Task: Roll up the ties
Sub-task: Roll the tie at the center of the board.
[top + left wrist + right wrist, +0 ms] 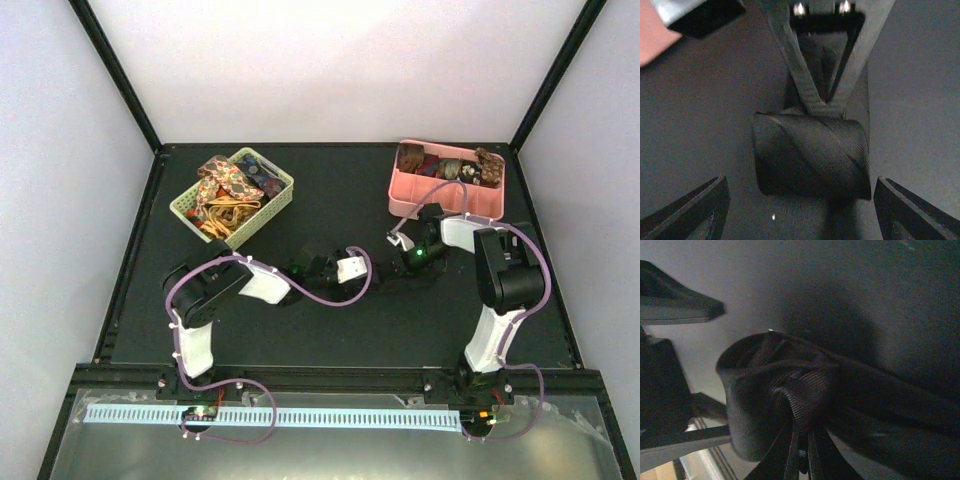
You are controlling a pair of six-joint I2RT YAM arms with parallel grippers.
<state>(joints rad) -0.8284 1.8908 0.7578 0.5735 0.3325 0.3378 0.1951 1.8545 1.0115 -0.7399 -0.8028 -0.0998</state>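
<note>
A: While the right gripper (800, 437) is pinched tight on the dark tie (765, 390), where does the roll sit?

B: Mid-frame in the top view, on the black table (300, 330) between the 2 arms. In the left wrist view it's a squat coil dead centre. The right fingers (797, 70) come down from the top edge in a V and nip its upper edge.

A: And the left gripper (800, 200)?

B: Jaws wide, 1 finger in each lower corner of its own view, touching nothing.

A: So only 1 pinch holds the coil. What worries you?

B: The grip looks to bite a fold near the rim, not the whole roll. Lifted like that, I'd expect the outer wraps to slacken. The tail, which I can't trace, could drag and unwind it.

A: Anything else?

B: The pink tray (395, 200) at upper right has rolled ties (445, 165) in it, and a loose coil dropped there may spring open or knock a neighbour. The open left fingers also flank the roll, so a sideways swing could snag it.

A: More to do?

B: Yes, the green basket (182, 208) at upper left holds several unrolled ties (228, 185).
</note>
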